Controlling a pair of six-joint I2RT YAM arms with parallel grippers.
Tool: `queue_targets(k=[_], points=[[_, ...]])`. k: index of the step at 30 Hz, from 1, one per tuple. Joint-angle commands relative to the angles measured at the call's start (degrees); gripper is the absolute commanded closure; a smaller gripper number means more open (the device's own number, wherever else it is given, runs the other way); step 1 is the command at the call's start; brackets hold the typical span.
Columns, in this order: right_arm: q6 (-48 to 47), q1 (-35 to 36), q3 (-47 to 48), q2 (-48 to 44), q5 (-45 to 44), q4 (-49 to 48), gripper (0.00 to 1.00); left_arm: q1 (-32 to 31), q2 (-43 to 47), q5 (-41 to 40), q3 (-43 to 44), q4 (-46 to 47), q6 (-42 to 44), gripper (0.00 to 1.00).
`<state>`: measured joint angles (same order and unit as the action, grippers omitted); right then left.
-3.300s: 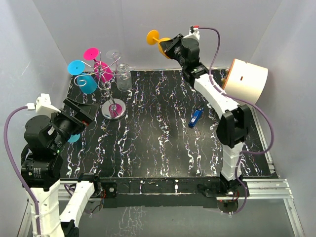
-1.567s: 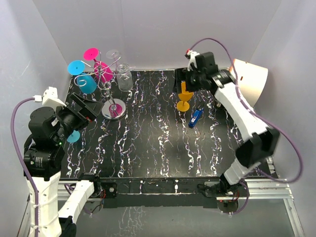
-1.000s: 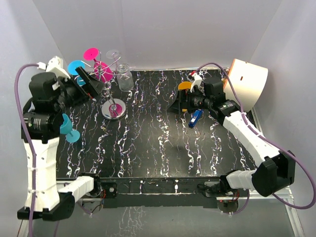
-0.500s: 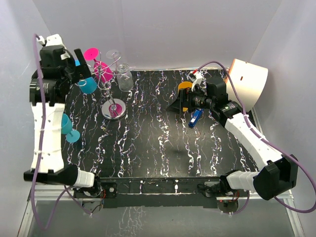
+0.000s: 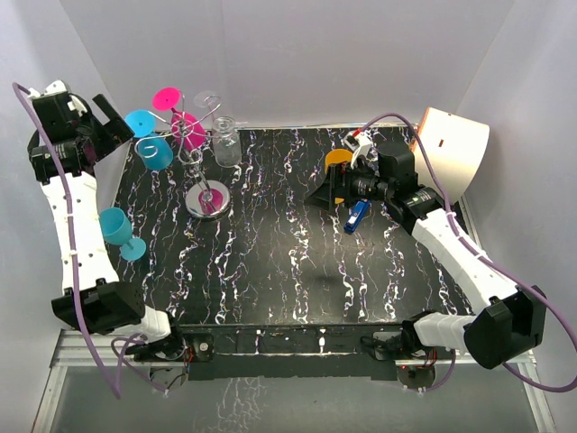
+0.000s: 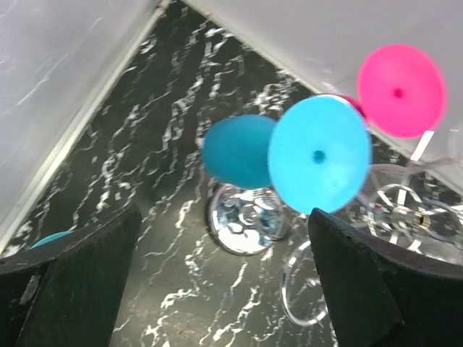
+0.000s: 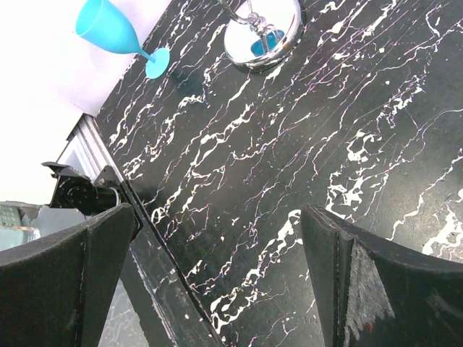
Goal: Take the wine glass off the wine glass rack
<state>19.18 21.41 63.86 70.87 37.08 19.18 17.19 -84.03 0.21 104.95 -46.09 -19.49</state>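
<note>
Your left fingers (image 6: 79,289) stand spread wide with nothing between them. They hang high at the far-left corner, just beside the wine glass rack (image 5: 206,194). Facing them is the cyan wine glass (image 6: 318,163), hung upside down from a hook arm on the rack's left side, round foot on top and bowl below.

In the left wrist view the foot sits between the fingers, a little right of centre and turned nearly flat toward the camera. The bowl drops away to the left. So the glass's long axis runs down and away from you at a tilt, not square across the gap.

The stem is hidden behind the foot, so I cannot tell how the hook holds it. You will probably need to slide the foot out along the hook. A pink glass (image 5: 180,117) hangs just beside it on the far side, so mind that.

Your right fingers (image 7: 347,289) are spread too, nothing in them, well above the tabletop (image 5: 270,262) and well apart from the rack. The left arm is the nearer.
</note>
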Motion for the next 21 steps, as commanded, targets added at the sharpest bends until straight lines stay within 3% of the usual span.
queue_targets(k=[1, 6, 9, 12, 21], points=[[-0.7, 0.1, 0.1, -2.0, 0.4, -2.9, 0.02, 1.4, 3.8, 11.4, 1.4, 4.0, -2.8, 0.01], [-0.5, 0.2, 0.0, -1.7, 1.0, -3.2, 0.02, 4.0, 4.3, 19.9, -1.3, 8.8, -6.9, 0.01], [-0.5, 0.1, -0.2, -2.1, 0.7, -3.3, 0.02, 8.2, 2.7, 28.6, -2.9, 12.5, -13.1, 0.05], [-0.5, 0.1, -0.4, -2.5, 0.4, -3.3, 0.02, 12.0, 2.6, 37.5, -8.5, 21.8, -22.5, 0.12], [0.2, 0.1, 0.1, -3.0, 0.4, -3.9, 0.02, 13.2, 1.5, 44.7, -18.8, 34.0, -34.3, 0.19]])
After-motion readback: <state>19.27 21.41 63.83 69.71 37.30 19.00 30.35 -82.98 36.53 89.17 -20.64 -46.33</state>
